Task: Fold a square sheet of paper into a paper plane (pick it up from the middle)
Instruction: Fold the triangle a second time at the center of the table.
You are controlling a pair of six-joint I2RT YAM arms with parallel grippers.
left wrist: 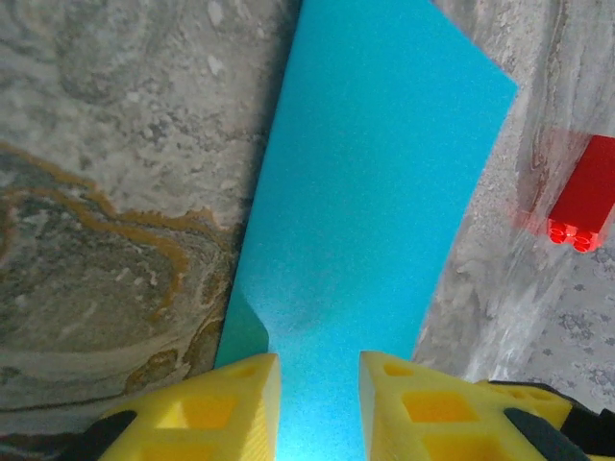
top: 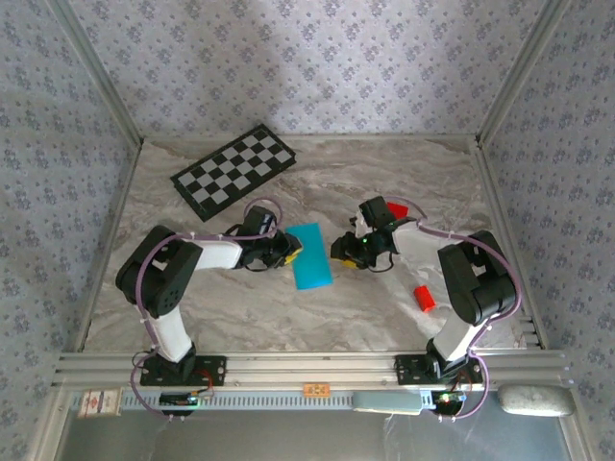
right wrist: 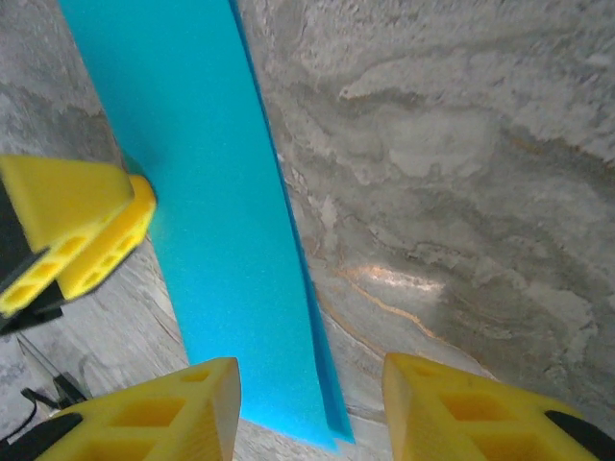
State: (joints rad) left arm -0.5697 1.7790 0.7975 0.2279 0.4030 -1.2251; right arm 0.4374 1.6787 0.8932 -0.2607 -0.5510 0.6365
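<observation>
near the middle of the table (top: pixel 384 173) lies the sheet of paper (top: pixel 311 257) — bright cyan, folded into a long narrow rectangle that runs near to far, flat on the marbled top. in the right wrist view two layers show along its right edge. the left claw (top: pixel 288 248) sits at the sheet's far-left edge. its yellow fingers (left wrist: pixel 240 408) stand a little apart with cyan showing through the gap, so it is narrowly open over the paper rather than pinched on it. the right claw (top: pixel 348 252) is just right of the sheet, jaws partly open and holding nothing — one corner of the paper lies below the gap between them. a red block (top: pixel 398 209) sits on the far side of the right arm. a second red block (top: pixel 424 299) lies toward the near right, beside that arm. a black-and-white checkered board (top: pixel 235 170) lies askew at the far left, well apart from the paper.
</observation>
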